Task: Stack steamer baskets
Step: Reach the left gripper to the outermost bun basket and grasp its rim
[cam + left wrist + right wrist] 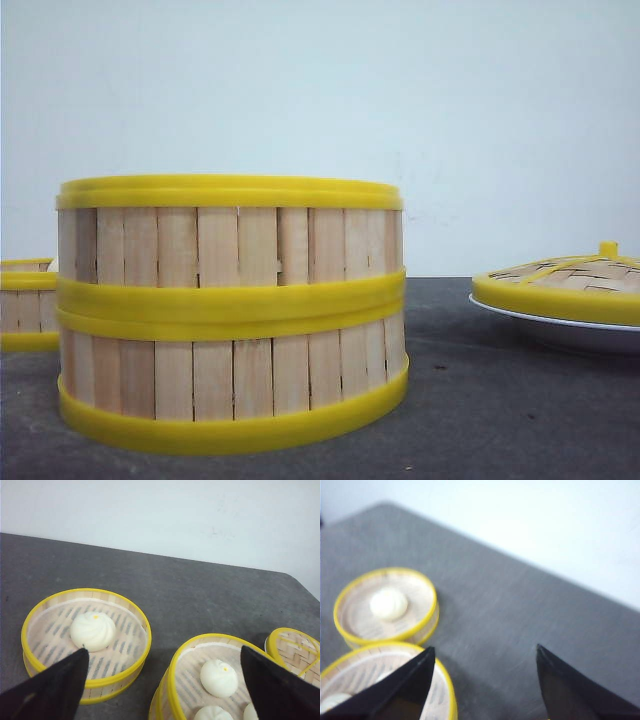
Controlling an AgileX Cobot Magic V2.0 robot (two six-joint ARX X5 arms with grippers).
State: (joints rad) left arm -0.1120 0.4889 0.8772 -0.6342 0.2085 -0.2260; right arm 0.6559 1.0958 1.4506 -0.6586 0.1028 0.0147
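Note:
Two steamer baskets stand stacked in the front view, the upper (pixel 232 245) on the lower (pixel 232 378), left of centre. A third steamer basket (pixel 27 305) sits alone at the far left edge. The left wrist view shows that single basket (pixel 120 677) with one white bun (pixel 93 631), and the stack's top basket (pixel 172 682) with several buns. My left gripper (pixel 164 649) is open above the gap between them. My right gripper (pixel 485 647) is open over bare table beside the stack's top rim (pixel 451 689), and the single basket (pixel 385 571) lies beyond. Neither holds anything.
A domed woven lid (pixel 565 285) with a yellow rim and knob rests on a white plate (pixel 560 325) at the right, its edge also in the left wrist view (pixel 295 652). The dark grey table (pixel 480 400) ends at a pale wall behind.

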